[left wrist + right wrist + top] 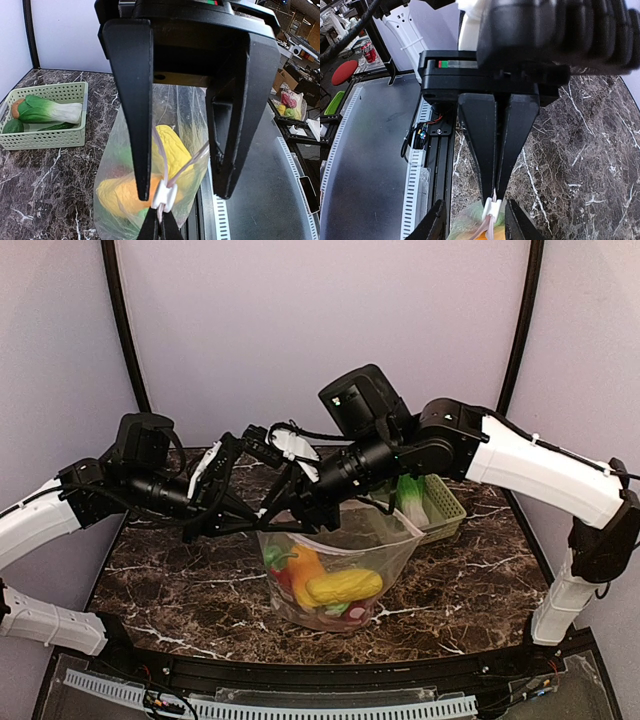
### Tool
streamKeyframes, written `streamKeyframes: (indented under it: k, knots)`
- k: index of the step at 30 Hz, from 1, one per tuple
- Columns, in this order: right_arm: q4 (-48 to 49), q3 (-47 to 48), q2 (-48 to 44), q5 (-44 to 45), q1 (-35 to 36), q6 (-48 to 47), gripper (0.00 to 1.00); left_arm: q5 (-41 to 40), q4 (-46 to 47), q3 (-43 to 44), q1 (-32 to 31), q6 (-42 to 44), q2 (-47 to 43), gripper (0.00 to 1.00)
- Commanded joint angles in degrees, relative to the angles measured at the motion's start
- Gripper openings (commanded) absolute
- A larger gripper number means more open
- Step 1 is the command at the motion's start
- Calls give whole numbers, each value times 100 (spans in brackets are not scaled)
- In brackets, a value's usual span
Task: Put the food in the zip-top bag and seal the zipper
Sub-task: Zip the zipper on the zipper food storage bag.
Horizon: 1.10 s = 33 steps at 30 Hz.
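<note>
Left gripper (494, 192): pinching shut on the white end of the zipper (165, 196). Zip-top bag (392, 540): sagging at mid-table, holding corn (345, 586) and other food (302, 565). Right gripper (182, 196): straddling the zipper with jaws standing apart; bok choy (410, 490) lying in the basket (448, 508) beyond.

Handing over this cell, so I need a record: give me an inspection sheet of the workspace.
Surface: dark veined marble table.
Job's things: zip-top bag stands on it, corn and other food inside; zipper parted beyond its pinched end; bok choy not bagged.
Clutter: pale green basket holding the bok choy.
Grippers: left gripper shut on the zipper's end; right gripper open, astride the strip.
Cables: black cable looping above the wrists.
Surroundings: pale walls; lab clutter beyond.
</note>
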Motion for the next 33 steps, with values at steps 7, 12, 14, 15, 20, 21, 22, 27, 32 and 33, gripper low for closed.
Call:
streamKeyframes:
  k: [7,12,14,15,20,21,22,27,32,33]
  knots:
    - [-42,21,129,347,63,53,35,138,90,26,20,-31,-205,1]
    - [-63,61,154,294,62,44,27,159,107,9,22,-48,-214,1]
    - [-78,74,165,273,63,40,21,158,111,7,18,-47,-207,1]
    - [-80,79,168,264,63,42,18,156,111,7,23,-52,-206,1]
    - [-104,74,186,285,71,45,8,170,138,-7,18,-70,-198,1]
    - [-104,75,192,302,72,48,6,171,142,-9,24,-73,-198,1]
    - [-107,70,183,311,72,48,5,172,142,-6,21,-69,-197,1]
    - [-89,16,159,495,68,61,0,58,174,-25,18,-85,-224,1]
    - [-66,-109,55,669,72,97,0,-127,288,-92,50,-118,-317,1]
    - [-79,-130,27,703,72,102,0,-144,303,-112,56,-138,-337,1]
